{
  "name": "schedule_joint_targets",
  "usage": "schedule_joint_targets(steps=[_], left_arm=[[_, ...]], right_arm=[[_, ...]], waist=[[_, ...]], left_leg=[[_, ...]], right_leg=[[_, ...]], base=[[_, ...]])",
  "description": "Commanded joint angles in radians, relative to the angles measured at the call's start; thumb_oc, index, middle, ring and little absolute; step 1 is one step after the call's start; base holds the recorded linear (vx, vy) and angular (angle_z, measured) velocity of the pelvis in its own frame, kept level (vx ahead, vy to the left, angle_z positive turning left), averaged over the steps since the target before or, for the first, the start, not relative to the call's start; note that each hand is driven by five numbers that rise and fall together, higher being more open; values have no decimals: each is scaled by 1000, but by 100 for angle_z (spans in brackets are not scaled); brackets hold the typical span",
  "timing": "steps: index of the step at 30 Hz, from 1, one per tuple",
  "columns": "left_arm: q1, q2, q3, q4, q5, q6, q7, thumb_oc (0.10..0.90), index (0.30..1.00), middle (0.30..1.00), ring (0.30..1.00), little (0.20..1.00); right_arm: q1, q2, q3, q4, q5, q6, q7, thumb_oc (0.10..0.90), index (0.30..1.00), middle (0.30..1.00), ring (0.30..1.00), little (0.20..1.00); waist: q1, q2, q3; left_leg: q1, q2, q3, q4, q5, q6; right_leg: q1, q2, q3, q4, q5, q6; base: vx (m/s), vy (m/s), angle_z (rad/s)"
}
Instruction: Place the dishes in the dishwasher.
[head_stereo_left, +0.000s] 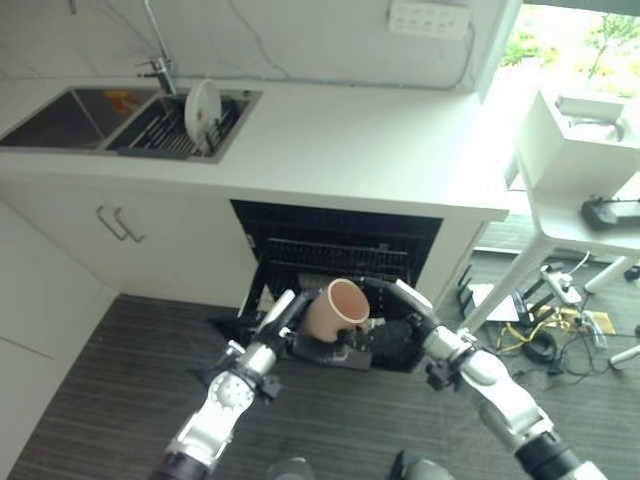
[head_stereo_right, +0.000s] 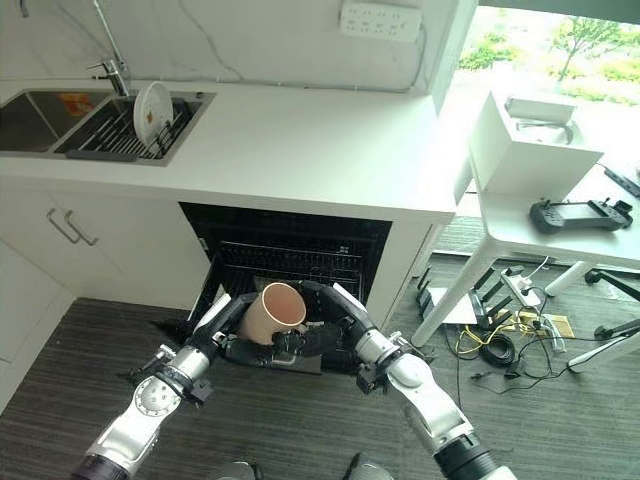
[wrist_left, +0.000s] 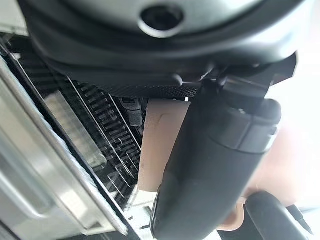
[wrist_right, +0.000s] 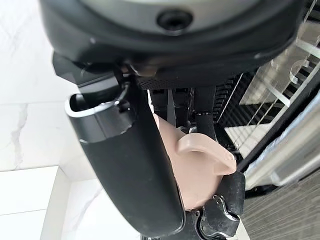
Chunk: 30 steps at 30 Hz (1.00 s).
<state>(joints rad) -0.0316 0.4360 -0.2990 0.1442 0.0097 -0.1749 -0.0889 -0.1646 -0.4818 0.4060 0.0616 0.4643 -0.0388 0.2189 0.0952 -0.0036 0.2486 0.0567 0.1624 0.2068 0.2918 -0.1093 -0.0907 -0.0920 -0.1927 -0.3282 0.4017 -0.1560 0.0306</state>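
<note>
Pink mug (head_stereo_left: 336, 308) sits between both hands before the open dishwasher (head_stereo_left: 335, 250); left hand (head_stereo_left: 283, 318) fingers curl around its side; right hand (head_stereo_left: 385, 335) fingers wrap it too, thumb alongside its handle (wrist_right: 205, 150).

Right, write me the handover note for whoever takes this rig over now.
Left hand and right hand: both curled round the pink ceramic mug, held tilted above the open dishwasher with its black wire rack.
Elsewhere: a round white plate stands upright in the dark drying rack over the sink.
Done: mug brought to the dishwasher.
Left: set the mug into the rack, then fetch and load the plate.
</note>
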Motion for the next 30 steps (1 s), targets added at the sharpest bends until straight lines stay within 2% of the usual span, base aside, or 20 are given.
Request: schedule_joint_targets(steps=[1,2,3,4,5,7,9,12,17,18,19,20,23,27,30], left_arm=[[59,72,94,7,-5,3,70,800,900,900,900,900],[66,70,97,12,-5,0,62,800,900,900,900,900],[78,67,93,13,16,0,51,800,900,900,900,900],[81,70,93,9,23,0,50,800,900,900,900,900],[77,80,81,18,43,-2,48,800,900,900,900,900],[46,91,66,42,86,40,31,800,900,900,900,900],[9,120,44,55,133,97,-7,800,900,900,900,900],[-17,165,43,68,104,148,-76,800,900,900,900,900],[-25,182,52,60,91,136,-114,800,900,900,900,900],[-30,183,50,62,88,101,-82,800,900,900,900,900],[-30,183,49,64,88,100,-81,800,900,900,900,900],[-35,183,59,67,91,68,-61,800,900,900,900,900],[-36,172,68,59,49,44,-53,800,900,900,900,900],[-37,143,86,42,-7,-17,-92,800,900,900,900,900],[-53,129,81,17,-6,-46,-99,800,900,900,900,900]], right_arm=[[-159,14,-257,-32,133,-183,-81,400,300,300,300,300],[-165,18,-250,-29,127,-175,-79,400,300,300,300,300],[-175,28,-232,-19,119,-173,-73,400,300,300,300,300],[-174,31,-231,-20,114,-175,-72,400,300,300,300,300],[-178,32,-220,-15,100,-188,-79,400,300,300,300,300],[-173,21,-220,-19,129,-189,-80,400,300,300,300,300],[-149,3,-225,-29,167,-198,-62,400,300,300,300,300],[-124,1,-224,-32,153,-204,-32,400,300,300,300,300],[-121,12,-225,-50,140,-183,-30,400,300,300,300,300],[-126,7,-223,-52,140,-178,-22,400,300,300,300,300],[-126,7,-223,-52,140,-178,-22,400,300,300,300,300],[-130,-3,-224,-54,149,-173,-21,400,300,300,300,300],[-139,-5,-228,-48,151,-166,1,400,300,300,300,300],[-153,3,-215,-54,174,-154,70,400,300,300,300,300],[-165,12,-204,-43,156,-155,82,400,300,300,300,300]], waist=[[29,-21,-23],[31,-12,-24],[33,19,-26],[34,33,-23],[28,55,-21],[9,63,-35],[-11,78,-51],[-21,88,-71],[-10,76,-91],[-7,67,-94],[-7,66,-94],[-2,53,-96],[6,43,-99],[20,34,-101],[26,28,-105]], left_leg=[[-131,-67,-57,272,76,49],[-142,-62,-70,215,100,47],[-102,-17,-73,8,177,17],[-122,3,-84,8,197,3],[-174,53,-101,8,219,-16],[-174,73,-61,8,149,-15],[-167,78,-50,8,101,-15],[-150,43,-71,8,47,-7],[-142,16,-65,8,16,14],[-140,15,-52,8,7,18],[-141,15,-52,8,7,19],[-137,13,-44,8,-2,22],[-140,12,-45,8,-8,24],[-135,12,-42,8,-16,23],[-133,8,-43,8,-20,24]], right_leg=[[117,21,38,-102,28,17],[114,27,47,-102,27,18],[122,33,59,-102,9,32],[128,38,61,-102,3,35],[144,32,58,-102,-7,36],[146,0,28,-102,-1,55],[136,-28,-1,-102,15,77],[113,-58,3,-102,32,105],[84,-81,8,-102,44,123],[74,-90,5,-102,49,130],[73,-90,6,-102,49,130],[63,-98,8,-102,54,137],[58,-100,6,-102,54,138],[68,-105,-7,-102,49,140],[75,-109,-16,-102,48,140]], base=[[89,-58,-6],[145,203,-41],[134,322,-38],[126,437,-43],[49,321,-21],[19,292,-8],[0,232,-9],[14,151,1],[11,37,3],[-12,-8,9],[-15,-25,14],[-9,-26,6],[-3,-11,1],[1,3,5],[-13,8,10]])
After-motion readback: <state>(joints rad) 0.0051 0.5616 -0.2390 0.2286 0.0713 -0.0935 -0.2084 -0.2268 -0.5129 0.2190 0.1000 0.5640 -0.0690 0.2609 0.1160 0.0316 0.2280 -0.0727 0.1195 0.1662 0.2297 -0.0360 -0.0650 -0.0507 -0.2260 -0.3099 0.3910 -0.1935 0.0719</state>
